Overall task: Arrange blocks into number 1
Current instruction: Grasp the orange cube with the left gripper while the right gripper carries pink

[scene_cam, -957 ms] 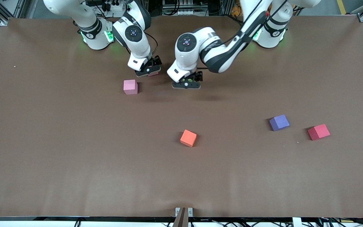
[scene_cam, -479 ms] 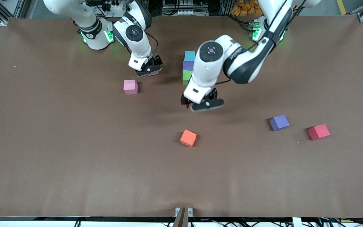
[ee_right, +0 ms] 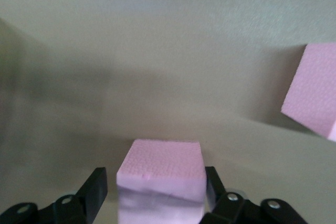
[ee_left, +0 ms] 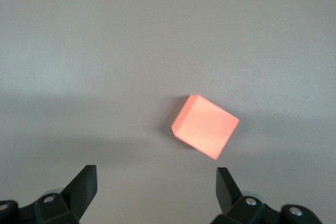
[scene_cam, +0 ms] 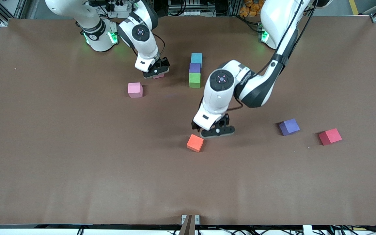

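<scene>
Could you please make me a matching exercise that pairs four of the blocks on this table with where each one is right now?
Things:
1. orange block
2. green block
3. pink block
4. red block

Places:
A. between the right gripper's jaws
B. nearest the left arm's end of the table
C. just below the open left gripper
D. nearest the front camera in the three-block row

Pairs: 1-C, 2-D, 3-A, 4-B

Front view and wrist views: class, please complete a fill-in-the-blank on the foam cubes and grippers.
1. The green foam cube touches the ____ cube in the row.
2. The left gripper, fingers open, hovers by the ____ foam cube.
3. The right gripper is closing on a ____ foam cube.

Missing words: purple; orange; pink
</scene>
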### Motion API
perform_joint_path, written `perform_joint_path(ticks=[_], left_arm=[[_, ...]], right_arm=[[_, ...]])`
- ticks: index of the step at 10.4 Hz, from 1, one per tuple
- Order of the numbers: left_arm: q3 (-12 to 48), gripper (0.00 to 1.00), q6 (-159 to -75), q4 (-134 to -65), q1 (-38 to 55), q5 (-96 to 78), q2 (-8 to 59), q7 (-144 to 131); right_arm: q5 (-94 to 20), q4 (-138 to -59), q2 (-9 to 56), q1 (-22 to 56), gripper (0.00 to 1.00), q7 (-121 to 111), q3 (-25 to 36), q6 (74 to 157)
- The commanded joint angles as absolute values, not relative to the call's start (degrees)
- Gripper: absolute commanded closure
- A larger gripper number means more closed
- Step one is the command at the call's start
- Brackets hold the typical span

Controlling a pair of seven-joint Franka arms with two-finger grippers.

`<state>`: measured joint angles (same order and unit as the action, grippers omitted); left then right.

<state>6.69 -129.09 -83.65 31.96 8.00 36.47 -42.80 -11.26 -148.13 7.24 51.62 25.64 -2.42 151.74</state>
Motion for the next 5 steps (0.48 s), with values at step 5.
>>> perform_joint_path(ticks=[5], left_arm=[[5.19, 0.00, -141.49, -81.21, 34.54, 7.73, 44.11, -26.81]], right_arm=[[-12.66, -148.54, 8.09, 52.38, 0.48, 26.72, -2.37, 153.02]])
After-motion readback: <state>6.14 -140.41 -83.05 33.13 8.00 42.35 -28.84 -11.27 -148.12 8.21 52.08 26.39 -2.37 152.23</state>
